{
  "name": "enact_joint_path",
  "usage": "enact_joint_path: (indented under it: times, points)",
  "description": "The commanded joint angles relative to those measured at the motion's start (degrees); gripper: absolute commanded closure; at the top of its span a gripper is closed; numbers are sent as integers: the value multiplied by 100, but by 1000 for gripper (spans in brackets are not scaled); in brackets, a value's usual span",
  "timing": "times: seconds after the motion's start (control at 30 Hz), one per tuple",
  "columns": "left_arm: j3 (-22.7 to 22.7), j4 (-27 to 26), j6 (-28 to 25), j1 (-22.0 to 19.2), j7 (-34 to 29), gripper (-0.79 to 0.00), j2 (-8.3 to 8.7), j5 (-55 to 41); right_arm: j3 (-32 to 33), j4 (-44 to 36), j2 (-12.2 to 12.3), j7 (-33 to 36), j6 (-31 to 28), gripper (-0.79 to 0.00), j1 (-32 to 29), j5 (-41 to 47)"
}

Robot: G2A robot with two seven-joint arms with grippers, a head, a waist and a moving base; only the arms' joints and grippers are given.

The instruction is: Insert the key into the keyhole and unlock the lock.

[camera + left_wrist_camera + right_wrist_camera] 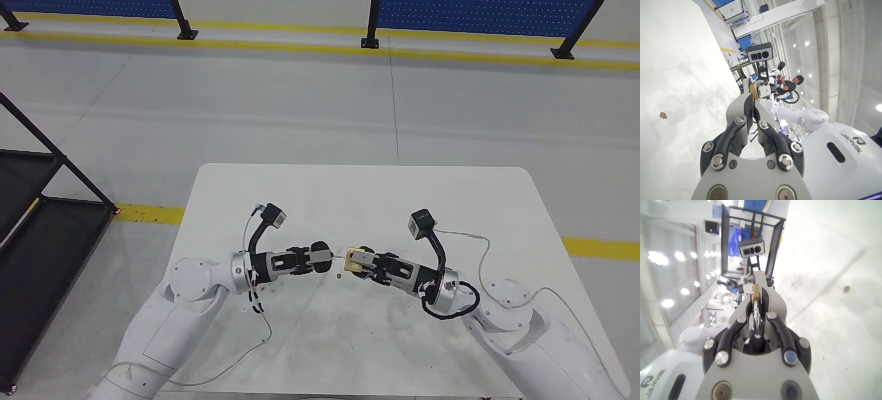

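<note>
Midair, right fingers (776, 301) clamped on brass lock (755, 292), left fingers (736, 106) closed alongside.

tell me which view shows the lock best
Right wrist view: the lock sits close, brass body and shiny shackle in the right tool. Left wrist view shows a brass face farther off; top view, a small speck.

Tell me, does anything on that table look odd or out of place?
Just a small brown speck lying on the white table, with faint grey smudges near it. Nothing looks spilled or broken.
</note>
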Motion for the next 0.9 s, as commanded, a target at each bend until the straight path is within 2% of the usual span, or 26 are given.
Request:
enact_joint_path:
  times: [0.0, 0.4, 0.87]
  points:
    - [21, 13, 3, -14, 8, 0, -2, 6, 0, 0, 0, 0, 0, 0, 0, 0]
    - [102, 125, -34, -107, 41, 0, -12, -37, 0, 0, 0, 0, 0, 0, 0, 0]
    - [13, 26, -34, -30, -76, 0, 25, -74, 0, 0, 0, 0, 0, 0, 0, 0]
